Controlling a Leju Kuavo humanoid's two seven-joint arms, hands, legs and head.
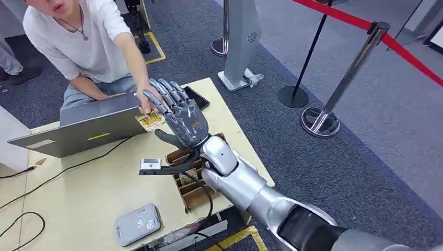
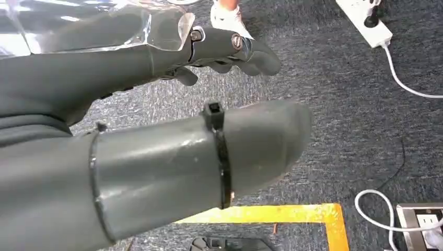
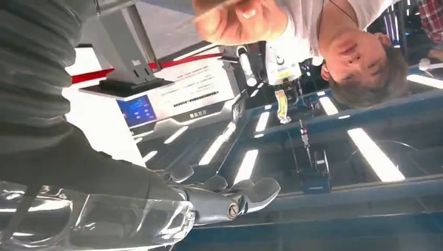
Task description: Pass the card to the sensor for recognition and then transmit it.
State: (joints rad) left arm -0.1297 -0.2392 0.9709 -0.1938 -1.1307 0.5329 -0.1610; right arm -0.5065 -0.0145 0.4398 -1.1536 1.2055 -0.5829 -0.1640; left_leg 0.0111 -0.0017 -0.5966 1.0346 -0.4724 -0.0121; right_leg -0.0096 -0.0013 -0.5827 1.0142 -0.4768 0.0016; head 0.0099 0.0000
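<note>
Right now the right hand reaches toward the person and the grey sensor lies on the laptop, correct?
No. The grey sensor lies on the table by its near edge, apart from the laptop, as the head view shows. The right hand does reach toward the person.

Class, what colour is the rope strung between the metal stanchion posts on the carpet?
Red; the rope shows best in the head view.
</note>
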